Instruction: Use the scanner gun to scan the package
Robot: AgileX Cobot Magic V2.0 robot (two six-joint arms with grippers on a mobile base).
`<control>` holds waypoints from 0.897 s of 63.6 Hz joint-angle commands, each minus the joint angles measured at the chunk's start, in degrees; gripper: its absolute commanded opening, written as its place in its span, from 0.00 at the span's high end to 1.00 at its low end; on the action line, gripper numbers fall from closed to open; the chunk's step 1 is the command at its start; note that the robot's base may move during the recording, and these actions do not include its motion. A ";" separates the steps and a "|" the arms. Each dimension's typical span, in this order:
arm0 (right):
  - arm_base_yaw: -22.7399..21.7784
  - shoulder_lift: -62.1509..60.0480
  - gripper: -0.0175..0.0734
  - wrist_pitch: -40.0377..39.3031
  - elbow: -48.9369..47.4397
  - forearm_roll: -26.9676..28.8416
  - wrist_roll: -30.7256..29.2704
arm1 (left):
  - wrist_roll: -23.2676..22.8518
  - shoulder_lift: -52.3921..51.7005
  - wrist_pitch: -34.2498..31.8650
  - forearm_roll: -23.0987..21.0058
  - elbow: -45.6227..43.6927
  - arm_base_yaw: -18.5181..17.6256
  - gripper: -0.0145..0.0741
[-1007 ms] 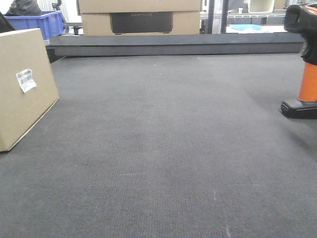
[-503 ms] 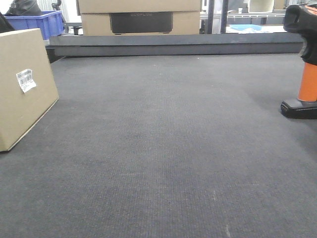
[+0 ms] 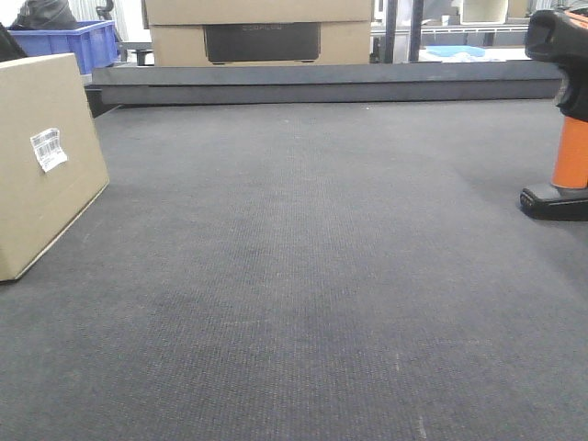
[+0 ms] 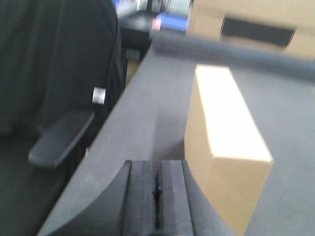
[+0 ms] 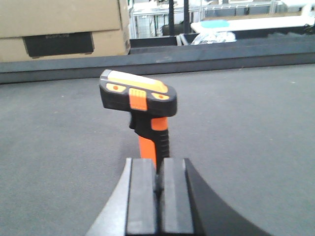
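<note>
The package (image 3: 41,156) is a plain tan box standing at the left of the dark mat, with its white barcode label (image 3: 48,149) on the side turned toward the middle. In the left wrist view the package (image 4: 226,132) lies just ahead and to the right of my left gripper (image 4: 158,172), whose jaws are shut on nothing. The scanner gun (image 3: 570,119) stands upright on its black base at the far right. In the right wrist view the scanner gun (image 5: 142,105) rises just beyond my right gripper (image 5: 158,169), which is shut and empty. Neither gripper shows in the front view.
A raised dark ledge (image 3: 322,83) bounds the back of the mat. Behind it stand larger cardboard boxes with a dark panel (image 3: 262,32) and a blue bin (image 3: 73,41). A black chair with an armrest (image 4: 59,137) stands off the table's left edge.
</note>
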 commanded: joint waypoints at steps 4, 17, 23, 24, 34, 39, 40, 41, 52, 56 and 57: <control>0.04 -5.74 0.98 3.32 -0.18 1.54 0.02 | 0.26 -5.94 -2.17 0.19 0.13 0.31 0.95; 0.04 -10.61 0.99 7.71 -3.40 2.65 0.02 | 0.26 -10.41 -1.69 0.19 0.13 0.31 0.95; 0.04 -10.76 0.99 6.90 -3.51 2.78 0.02 | 0.26 -10.65 -1.69 0.19 0.13 0.31 0.95; 0.04 -10.76 0.99 6.68 -3.51 2.78 0.02 | 0.26 -10.65 -1.69 0.19 0.13 0.31 0.95; 0.04 -10.76 0.99 6.51 -3.51 2.78 0.02 | 0.26 -10.65 -1.69 0.19 0.13 0.31 0.95; 0.04 -10.76 0.99 6.70 -3.51 2.78 0.02 | 0.26 -10.65 -1.69 0.19 0.13 0.31 0.95; 0.04 -10.76 0.99 6.70 -3.51 2.78 0.02 | 0.26 -10.65 -1.69 0.19 0.13 0.31 0.95; 0.04 -10.76 0.99 6.70 -3.51 2.78 0.02 | 0.26 -10.65 -1.69 0.19 0.13 0.31 0.95; 0.04 -10.89 0.99 6.86 -3.25 3.44 0.02 | 0.26 -10.65 -1.69 0.19 0.13 0.31 0.95; 0.04 -11.64 0.99 5.64 -1.87 5.65 -3.83 | 0.26 -10.65 -1.69 0.19 0.13 0.31 0.95; 0.24 -11.64 0.99 5.40 -1.41 6.60 -6.73 | 0.26 -10.65 -1.69 0.19 0.13 0.31 0.95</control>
